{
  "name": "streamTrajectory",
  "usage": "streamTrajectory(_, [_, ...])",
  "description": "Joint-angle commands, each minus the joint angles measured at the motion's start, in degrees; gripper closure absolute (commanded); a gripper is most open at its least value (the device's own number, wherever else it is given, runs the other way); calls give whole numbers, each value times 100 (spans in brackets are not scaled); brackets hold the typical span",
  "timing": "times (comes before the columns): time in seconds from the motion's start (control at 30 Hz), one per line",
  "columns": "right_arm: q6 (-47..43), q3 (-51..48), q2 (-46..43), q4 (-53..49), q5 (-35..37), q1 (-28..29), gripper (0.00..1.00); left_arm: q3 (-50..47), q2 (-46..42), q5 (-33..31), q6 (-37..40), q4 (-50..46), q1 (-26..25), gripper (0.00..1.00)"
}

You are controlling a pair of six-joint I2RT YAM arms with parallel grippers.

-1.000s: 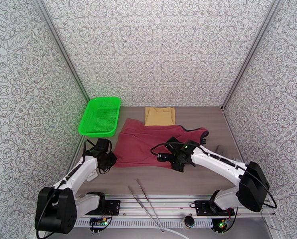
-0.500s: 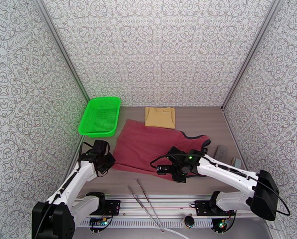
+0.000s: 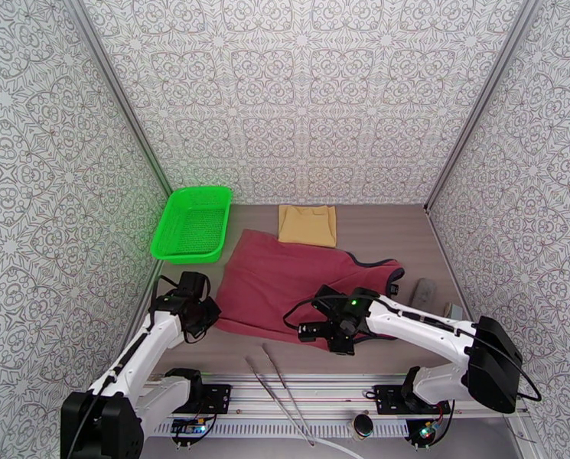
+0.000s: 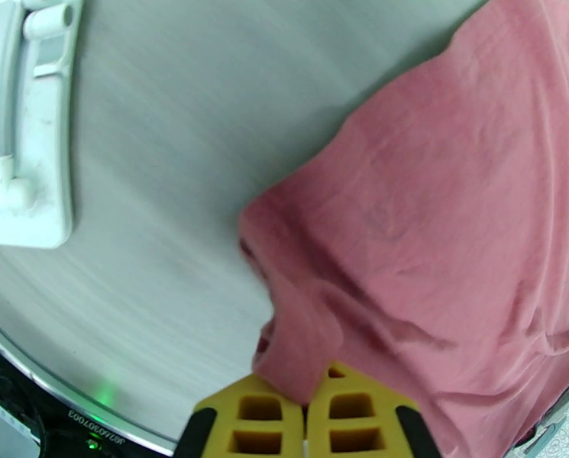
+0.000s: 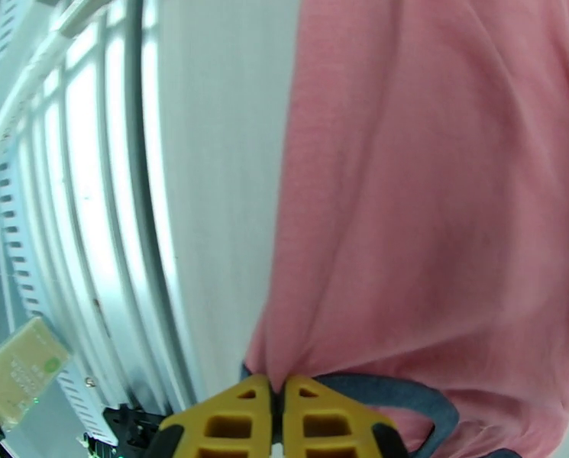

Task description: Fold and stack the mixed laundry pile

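The maroon tank top [image 3: 285, 288] lies spread across the middle of the table, its navy-trimmed strap end at the right [image 3: 392, 273]. My left gripper [image 3: 205, 315] is shut on its near left corner; in the left wrist view the yellow fingertips [image 4: 261, 417] pinch a fold of the maroon cloth [image 4: 452, 223]. My right gripper [image 3: 323, 330] is shut on the near edge of the tank top, and the right wrist view shows its fingertips [image 5: 242, 421] clamped on the cloth [image 5: 437, 185] beside navy trim [image 5: 391, 395]. The tan cloth [image 3: 307, 224] lies folded behind it.
A bright green mesh basket [image 3: 192, 223] stands at the back left. A grey object [image 3: 423, 290] lies near the right wall. Two thin metal rods [image 3: 281, 384] lie across the front rail. Patterned walls enclose three sides. A white bracket [image 4: 24, 124] sits on the table by the left gripper.
Both grippers have pulled the maroon tank top's near edge toward the front of the table. The right arm has moved nearer and a little left. The left gripper shifted slightly nearer.
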Motion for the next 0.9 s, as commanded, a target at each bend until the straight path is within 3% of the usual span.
streamTrajectory(0.0, [-100,10,-221,-222,-655,178,100,253,-239,-228,160,-380,90,100])
streamTrajectory(0.13, [-128,-9,-231,-264,-878,255,100,206,-307,-218,177,-396,149,100])
streamTrajectory(0.4, [-165,-86,-159,-147,-539,251,100,254,-60,-121,254,-217,308,100])
streamTrajectory(0.63, [-200,-41,68,-378,-1293,246,100,582,3,-218,392,-377,422,100])
streamTrajectory(0.87, [-158,43,426,-323,-580,233,100,598,110,-172,468,-275,528,100])
